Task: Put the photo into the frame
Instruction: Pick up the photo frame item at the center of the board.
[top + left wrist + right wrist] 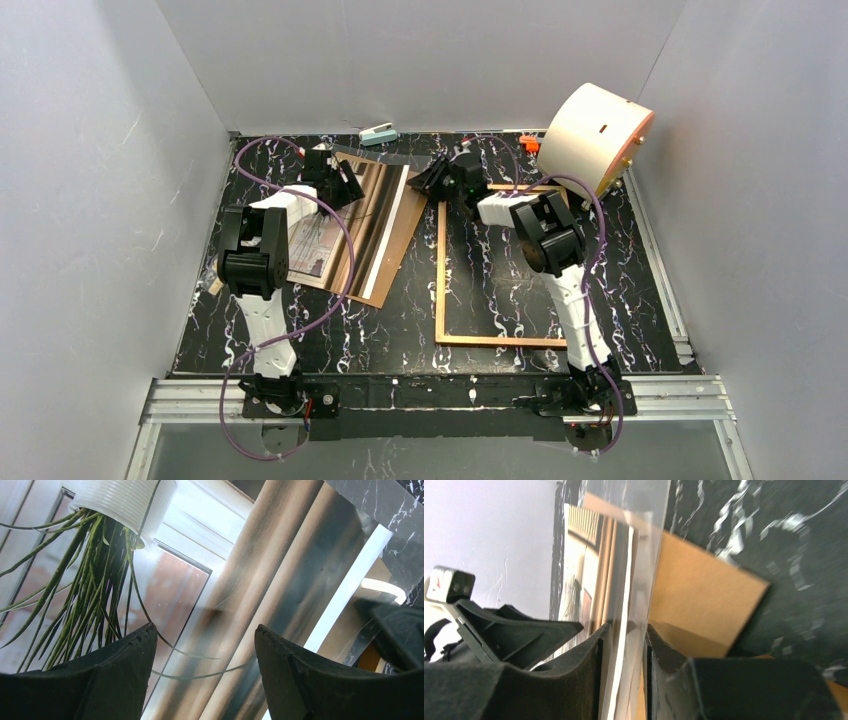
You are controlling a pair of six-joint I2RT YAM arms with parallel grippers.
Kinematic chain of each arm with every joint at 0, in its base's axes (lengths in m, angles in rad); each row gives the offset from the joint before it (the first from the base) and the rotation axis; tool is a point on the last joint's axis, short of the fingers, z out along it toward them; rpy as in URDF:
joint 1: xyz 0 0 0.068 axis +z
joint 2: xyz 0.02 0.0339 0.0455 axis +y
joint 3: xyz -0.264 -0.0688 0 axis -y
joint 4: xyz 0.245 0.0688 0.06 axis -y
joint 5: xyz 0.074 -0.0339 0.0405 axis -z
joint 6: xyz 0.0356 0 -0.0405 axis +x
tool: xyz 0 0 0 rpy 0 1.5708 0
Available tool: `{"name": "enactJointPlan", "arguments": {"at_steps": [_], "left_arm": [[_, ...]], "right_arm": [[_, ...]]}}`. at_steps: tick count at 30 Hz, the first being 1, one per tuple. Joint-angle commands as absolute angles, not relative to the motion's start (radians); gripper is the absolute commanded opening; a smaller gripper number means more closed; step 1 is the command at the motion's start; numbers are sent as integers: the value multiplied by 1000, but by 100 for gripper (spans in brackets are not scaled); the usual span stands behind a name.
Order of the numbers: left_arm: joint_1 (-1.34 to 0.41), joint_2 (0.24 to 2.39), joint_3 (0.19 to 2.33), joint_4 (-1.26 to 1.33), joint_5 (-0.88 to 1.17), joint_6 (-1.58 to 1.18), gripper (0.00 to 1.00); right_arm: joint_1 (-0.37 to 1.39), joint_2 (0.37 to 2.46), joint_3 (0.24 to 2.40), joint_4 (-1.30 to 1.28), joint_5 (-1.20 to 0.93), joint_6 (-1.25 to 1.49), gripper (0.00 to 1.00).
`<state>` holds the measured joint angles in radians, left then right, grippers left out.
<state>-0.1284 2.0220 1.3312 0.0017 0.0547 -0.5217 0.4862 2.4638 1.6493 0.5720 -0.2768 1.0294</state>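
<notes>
The photo (pixel 312 245), a spindly plant on striped brown and pink, lies face up at the left on a brown backing board (pixel 404 250), under a clear sheet (pixel 380 190). The orange-brown frame (pixel 440 270) lies flat to its right with nothing in it. My left gripper (pixel 340 185) is open just above the photo (pixel 100 580), both fingers over the print. My right gripper (pixel 435 180) is at the stack's far right corner. Its jaws (pixel 628 630) are partly open around the clear sheet's (pixel 649 530) edge, above the board (pixel 704 590).
A large white drum (pixel 595 135) leans in the back right corner, close to the frame's far end. A small teal and white object (pixel 378 133) and a small orange one (pixel 529 143) lie along the back wall. Grey walls enclose three sides.
</notes>
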Motion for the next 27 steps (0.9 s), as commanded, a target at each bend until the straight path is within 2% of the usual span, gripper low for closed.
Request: {"name": "enactJointPlan", "arguments": {"at_steps": [1, 5, 14, 18, 24, 27], "left_arm": [[-133, 2062, 1313, -130, 38, -526, 70], [-133, 2049, 1314, -138, 38, -526, 70], [-133, 1998, 1358, -180, 44, -516, 71], [-133, 1994, 1380, -196, 43, -514, 71], [-132, 2008, 1398, -206, 31, -512, 71], [-132, 2007, 1408, -211, 29, -512, 71]], "right_arm": [[570, 2423, 1593, 515, -299, 1058, 36], [602, 2380, 1563, 465, -240, 1029, 35], [607, 2341, 1621, 352, -155, 941, 24], [607, 2321, 1626, 365, -162, 920, 25], [607, 2263, 1558, 441, -205, 911, 35], [606, 2230, 1518, 482, -224, 913, 32]]}}
